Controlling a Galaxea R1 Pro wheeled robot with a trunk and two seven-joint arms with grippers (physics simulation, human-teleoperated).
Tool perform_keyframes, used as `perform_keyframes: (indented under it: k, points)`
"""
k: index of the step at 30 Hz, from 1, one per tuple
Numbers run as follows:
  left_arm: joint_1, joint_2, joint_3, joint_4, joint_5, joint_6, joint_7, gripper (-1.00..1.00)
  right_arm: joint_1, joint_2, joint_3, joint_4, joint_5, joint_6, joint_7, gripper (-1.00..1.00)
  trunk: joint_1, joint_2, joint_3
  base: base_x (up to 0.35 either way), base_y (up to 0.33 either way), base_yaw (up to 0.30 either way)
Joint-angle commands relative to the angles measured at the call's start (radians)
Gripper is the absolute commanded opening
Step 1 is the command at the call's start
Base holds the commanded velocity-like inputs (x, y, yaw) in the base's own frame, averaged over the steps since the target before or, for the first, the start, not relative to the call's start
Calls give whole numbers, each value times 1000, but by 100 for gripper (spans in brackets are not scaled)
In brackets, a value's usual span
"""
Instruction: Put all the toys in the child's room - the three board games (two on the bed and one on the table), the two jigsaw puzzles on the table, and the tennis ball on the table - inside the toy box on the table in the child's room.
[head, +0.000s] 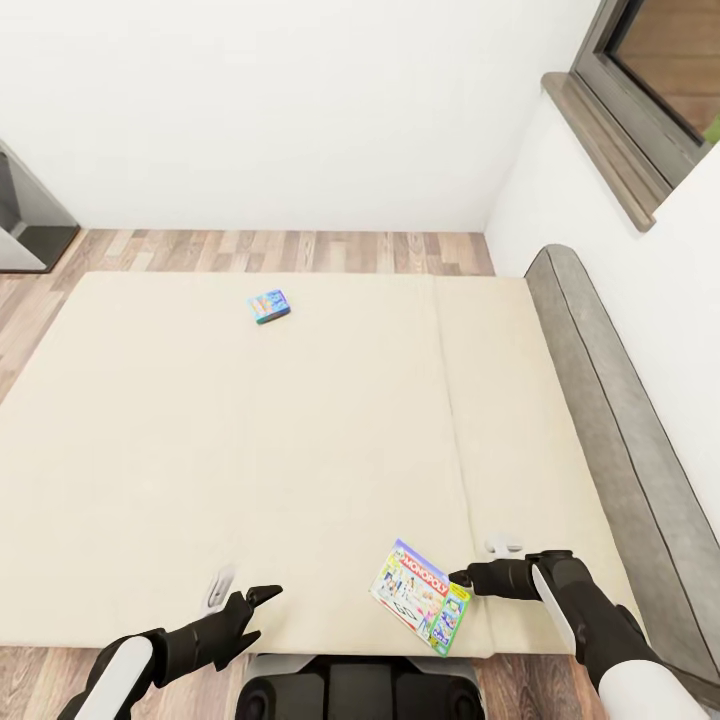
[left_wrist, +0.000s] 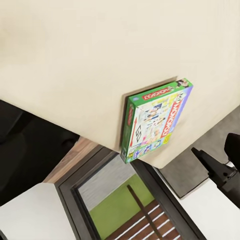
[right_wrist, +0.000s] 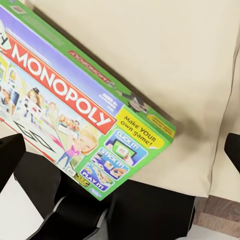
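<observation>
Two board games lie on the bed's beige mattress. A small blue one sits far back. The green-edged Monopoly box lies flat at the near edge, one corner reaching just past the mattress. My right gripper is open beside that box's right side; in the right wrist view its dark fingertips stand wide apart over the box's corner. Low at the mattress's near edge, my left gripper hangs open and holds nothing, well left of the Monopoly box. The toy box, table, puzzles and ball are out of view.
A grey headboard runs along the bed's right side under a dark-framed window. Wood-plank floor lies beyond the bed by the white wall. A dark cabinet stands far left. My base is against the bed's front.
</observation>
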Motion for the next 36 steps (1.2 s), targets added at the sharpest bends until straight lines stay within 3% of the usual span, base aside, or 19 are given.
perform_keyframes:
  k: [1,36]
  points:
    - [0,0,2,0,-6,5,-6,100,0,0,-1,-1,1,5,4,100,1,-2,-1,0,0,0]
    - [0,0,4,0,-6,5,-6,100,0,-1,-2,-3,-12,-38,7,100,1,-2,-30,0,0,0]
